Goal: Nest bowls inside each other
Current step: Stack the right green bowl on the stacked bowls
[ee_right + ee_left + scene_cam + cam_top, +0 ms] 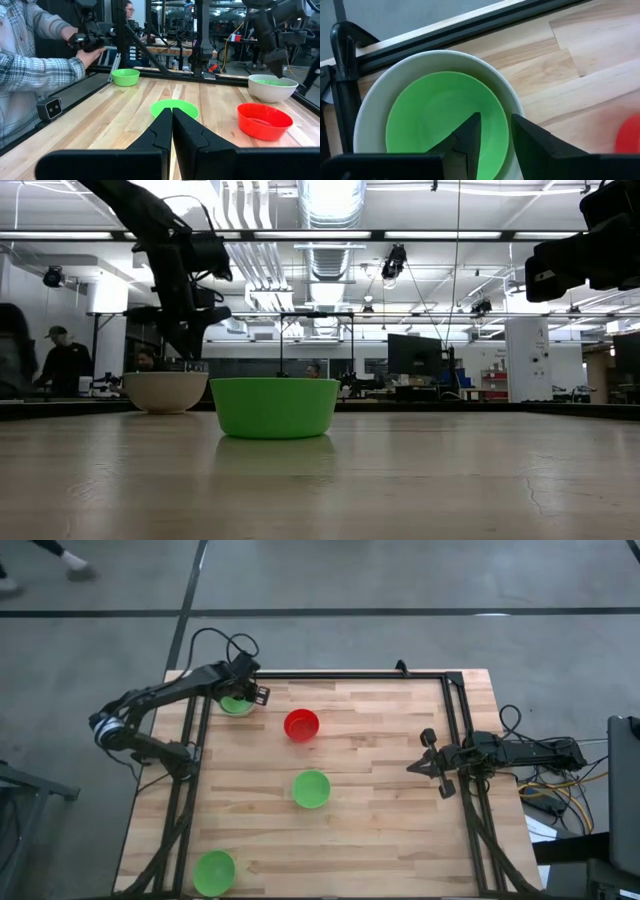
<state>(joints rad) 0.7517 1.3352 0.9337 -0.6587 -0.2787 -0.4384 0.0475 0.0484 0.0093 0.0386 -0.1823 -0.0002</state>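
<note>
A pale wooden table [380,840] in a big workshop. At its far left corner my left gripper [492,145] hovers over the grey-white bowl [370,105], fingers a little apart, holding nothing (a green bowl [435,112] sits nested inside). The red bowl [301,725] lies nearby, another green bowl [311,788] mid-table, a third [214,871] near-left. My right gripper [172,125] waits at the right edge, fingers together.

Smooth, glossy plastic bowls [264,120] sit on a matt, pale wooden table [380,830] framed by black metal.
</note>
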